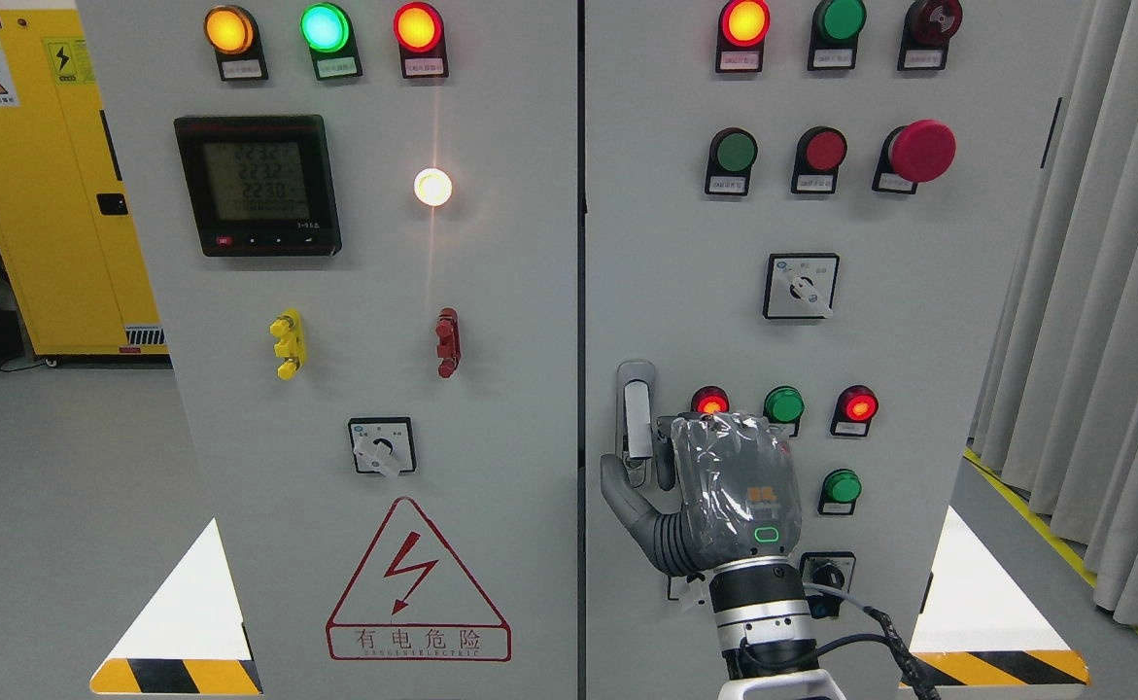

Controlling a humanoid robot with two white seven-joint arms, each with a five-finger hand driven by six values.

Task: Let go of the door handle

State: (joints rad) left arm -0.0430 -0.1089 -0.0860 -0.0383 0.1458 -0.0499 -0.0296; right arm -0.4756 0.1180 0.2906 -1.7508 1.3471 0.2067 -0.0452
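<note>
Rising from the bottom edge right of the middle, the right arm ends in the right hand (714, 486), wrapped in a grey crinkled cover with a small green-lit mark on its back. The hand sits against the right cabinet door (918, 340), just right of the door handle (637, 418). Its thumb reaches out below and left of the handle's lower end, and a dark fingertip lies just beside the handle's right edge; the other fingers are hidden behind the back of the hand, so whether the hand grips the handle or only rests beside it cannot be told. A black cable (879, 632) loops off the wrist, lower right of the handle.

The handle itself is a silver upright lever in a grey recess, close to the left edge of the right door. Right of the handle and partly above the hand sit a red lit lamp (710, 400), a green button (783, 404) and another red lit lamp (858, 405). Higher above the handle is a rotary switch (802, 287), and higher still a large red mushroom button (921, 151).

Left of the handle, across the door seam, the left cabinet door (238, 389) carries a red lightning warning triangle (418, 583), a second rotary switch (382, 447), and a digital meter (258, 185) further up. Far left of the handle stands a yellow cabinet (44, 194); far right hang grey curtains (1113, 292).
</note>
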